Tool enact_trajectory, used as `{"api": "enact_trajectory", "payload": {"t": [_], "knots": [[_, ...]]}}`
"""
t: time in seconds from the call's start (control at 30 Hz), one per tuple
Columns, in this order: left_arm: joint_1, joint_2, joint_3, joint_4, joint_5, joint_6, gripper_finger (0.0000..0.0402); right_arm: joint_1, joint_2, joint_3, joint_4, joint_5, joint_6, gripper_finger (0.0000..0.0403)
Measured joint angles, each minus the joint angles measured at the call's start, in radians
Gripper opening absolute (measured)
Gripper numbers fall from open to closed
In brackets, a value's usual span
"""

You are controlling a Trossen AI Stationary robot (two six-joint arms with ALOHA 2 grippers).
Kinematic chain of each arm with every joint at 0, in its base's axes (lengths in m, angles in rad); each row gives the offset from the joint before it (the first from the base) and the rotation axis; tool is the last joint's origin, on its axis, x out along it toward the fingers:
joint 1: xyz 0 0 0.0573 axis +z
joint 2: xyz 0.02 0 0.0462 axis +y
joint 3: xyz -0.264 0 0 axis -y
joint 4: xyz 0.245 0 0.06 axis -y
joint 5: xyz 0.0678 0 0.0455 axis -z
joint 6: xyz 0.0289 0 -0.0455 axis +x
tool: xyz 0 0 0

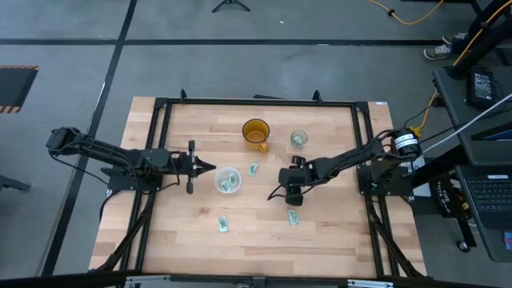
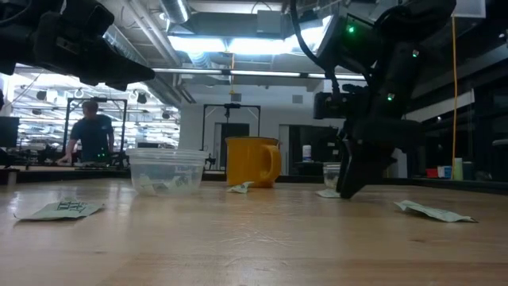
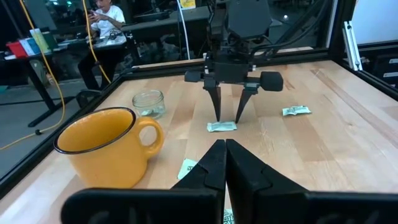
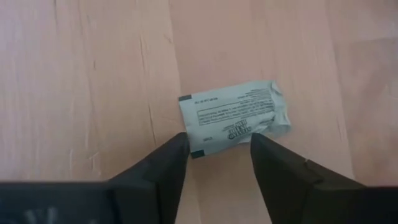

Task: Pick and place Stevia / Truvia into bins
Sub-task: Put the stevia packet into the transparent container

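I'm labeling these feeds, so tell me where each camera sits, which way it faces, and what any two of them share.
High view: overhead, straight down; both arms, left gripper shut beside the wide cup.
Low view: table height, facing the room; right gripper comes down from above.
Left wrist view: on the left arm, facing across the table past its shut fingers at the right gripper, the amber mug off to the left.
Right wrist view: looks down between open fingers at a packet.
Shared: left wrist also shows that packet under the right gripper.

Amber mug (image 1: 256, 133) upright on wooden desk (image 1: 336, 232), handle toward desk's near side. Person (image 2: 94, 131) in dark shirt in room behind. Laptop (image 1: 490, 200) beside desk.
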Motion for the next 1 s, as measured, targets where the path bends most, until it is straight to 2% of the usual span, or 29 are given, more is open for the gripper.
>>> {"api": "enact_trajectory", "payload": {"t": [0.2, 0.5, 0.83, 1.0], "knots": [[0.0, 0.0, 0.0, 0.0, 0.0, 0.0, 0.0003, 0.0, 0.001, 0.0, 0.004, -0.005, 0.005, 0.0124], [0.0, 0.0, 0.0, -0.001, 0.0, 0.0, 0.0003, 0.0, 0.003, -0.001, 0.003, 0.006, 0.006, 0.001], [0.0, 0.0, 0.001, -0.006, 0.0, 0.0, 0.0002, -0.002, -0.001, -0.001, -0.006, 0.005, 0.0, 0.0002], [0.0, 0.0, 0.001, -0.02, 0.0, 0.0, 0.0002, -0.002, -0.055, -0.006, -0.026, -0.006, -0.024, 0.0002]]}}
